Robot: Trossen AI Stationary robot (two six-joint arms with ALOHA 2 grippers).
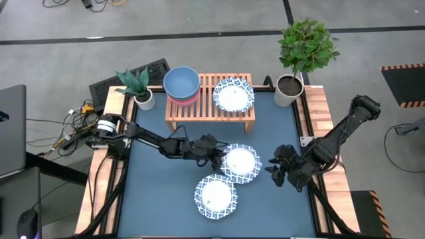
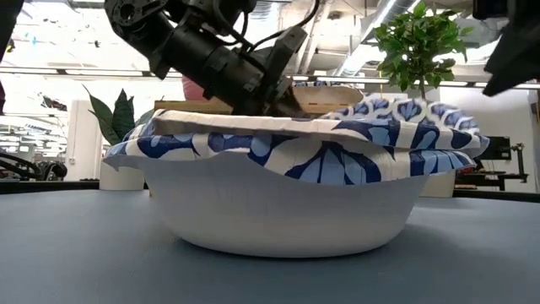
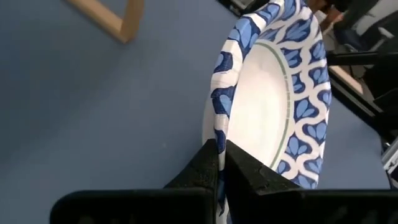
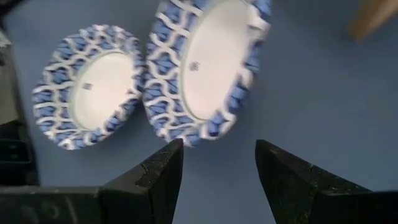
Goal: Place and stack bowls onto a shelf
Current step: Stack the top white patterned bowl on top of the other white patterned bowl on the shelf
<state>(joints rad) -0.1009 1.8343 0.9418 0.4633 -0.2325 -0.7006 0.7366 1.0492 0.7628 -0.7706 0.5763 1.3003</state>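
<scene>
Fingers of the left gripper (image 3: pixel 219 167) pinched shut on the near rim of a blue-patterned white bowl (image 1: pixel 240 163), mid-table; in the left wrist view the rim sits squeezed between the two dark tips. Fingers of the right gripper (image 4: pixel 217 180) spread wide with nothing between them, hovering just beside that same bowl on its other side, not touching. Blue tabletop (image 1: pixel 153 192) carries everything. Light-wood shelf (image 1: pixel 209 86) stands at the far edge, slatted top on two side legs. Leafy plant in a white pot (image 1: pixel 295 66) beyond the shelf's right end; spiky plant in a smaller white pot (image 1: pixel 141 89) off its left end. On the shelf's left part, a teal bowl (image 1: pixel 181 82) nested in a pink bowl (image 1: pixel 180 100), only the pink rim showing. On the shelf's right part, a patterned bowl (image 1: pixel 233 93) sitting upright. A third patterned bowl (image 1: pixel 215 196) lies on the table nearer the front edge, its rim just beside the gripped one; whether the two touch cannot be told. In the low view that front bowl fills the foreground, the left arm behind it.
</scene>
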